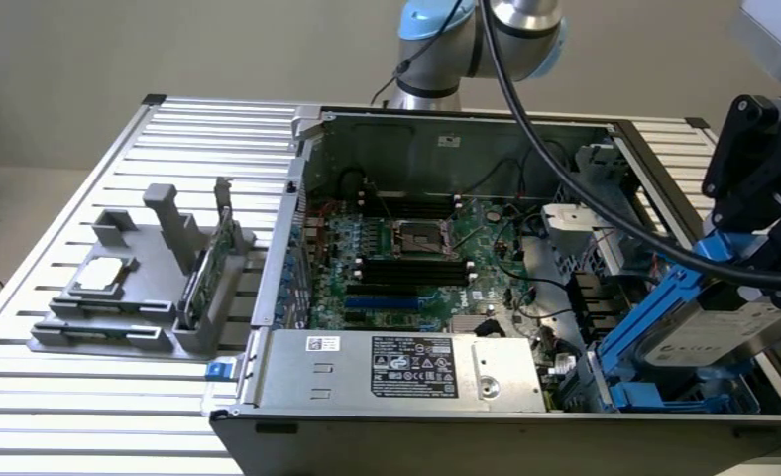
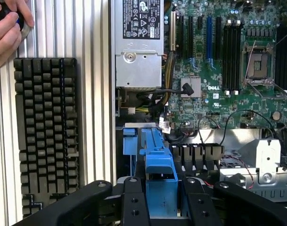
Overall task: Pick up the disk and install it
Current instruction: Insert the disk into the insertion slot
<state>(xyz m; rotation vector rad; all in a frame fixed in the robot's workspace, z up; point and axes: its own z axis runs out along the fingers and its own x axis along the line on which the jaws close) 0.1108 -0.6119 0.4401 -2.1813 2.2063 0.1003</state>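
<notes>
The disk (image 1: 711, 335), a silver drive with a white label in blue carrier rails, hangs tilted over the front right corner of the open computer case (image 1: 364, 416) in the exterior view. My black gripper (image 1: 750, 283) is shut on its upper end. In the wrist view a blue rail of the disk (image 2: 160, 162) runs between my two black fingers (image 2: 134, 203), over the drive bay (image 2: 129, 141). More blue plastic sits in the bay (image 1: 642, 395) below the disk.
Inside the case lie the motherboard (image 1: 410, 258) and a silver power supply (image 1: 404, 367). A grey fixture (image 1: 126, 297) at the exterior view's left holds a small square chip and a green card (image 1: 205, 273). A keyboard (image 2: 47, 132) and a person's hand (image 2: 7, 28) are beside the case.
</notes>
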